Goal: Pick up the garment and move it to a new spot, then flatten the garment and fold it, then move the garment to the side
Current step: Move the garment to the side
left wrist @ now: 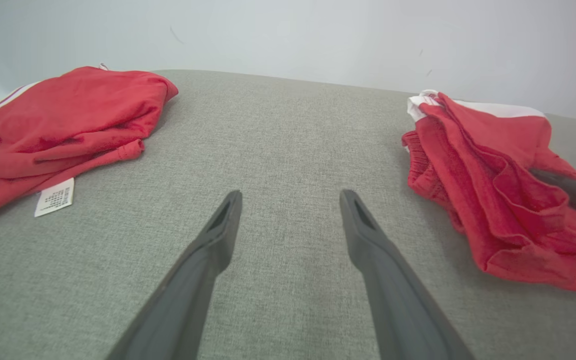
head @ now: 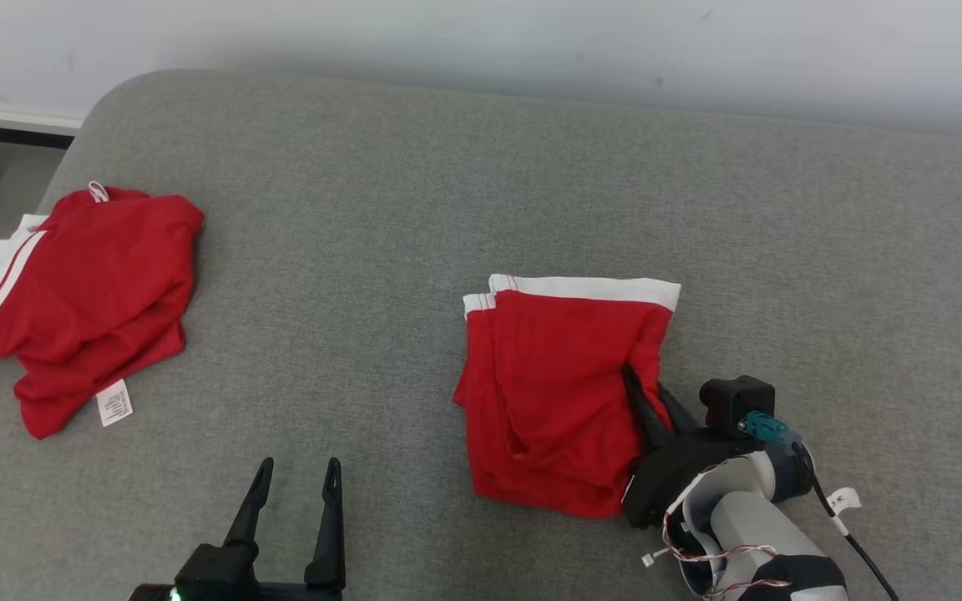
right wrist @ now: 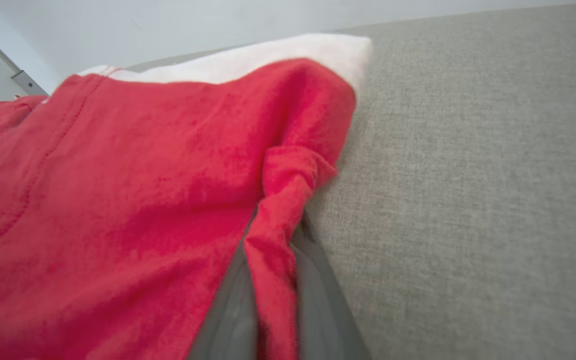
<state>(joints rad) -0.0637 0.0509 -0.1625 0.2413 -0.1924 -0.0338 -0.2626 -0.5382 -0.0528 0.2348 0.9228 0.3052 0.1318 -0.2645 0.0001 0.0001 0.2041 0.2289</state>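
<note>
Inspector: Position of the garment at inspection?

Assessor: The folded red garment (head: pixel 556 384) lay near the middle of the grey upholstered surface (head: pixel 448 167), with its white waistband (head: pixel 589 290) toward the far wall. A second red garment (head: pixel 88 292) lay rumpled at the left edge, well apart.

Inspector: And the claws?

Assessor: The right claw (head: pixel 645 377) was clamped on a pinch of the folded garment's right-hand edge. The right wrist view showed cloth bunched between its fingers. The left claw (head: pixel 300 463) hung low at the near side, fingers apart, holding nothing.

Inspector: Step in hand?

Assessor: In my judgement, the move to the side. The grip appeared to take one edge only, so a quick lift risked spilling the fold open. I recommended a low, slow drag along the surface — or a second grip by the left claw on the opposite edge
</note>
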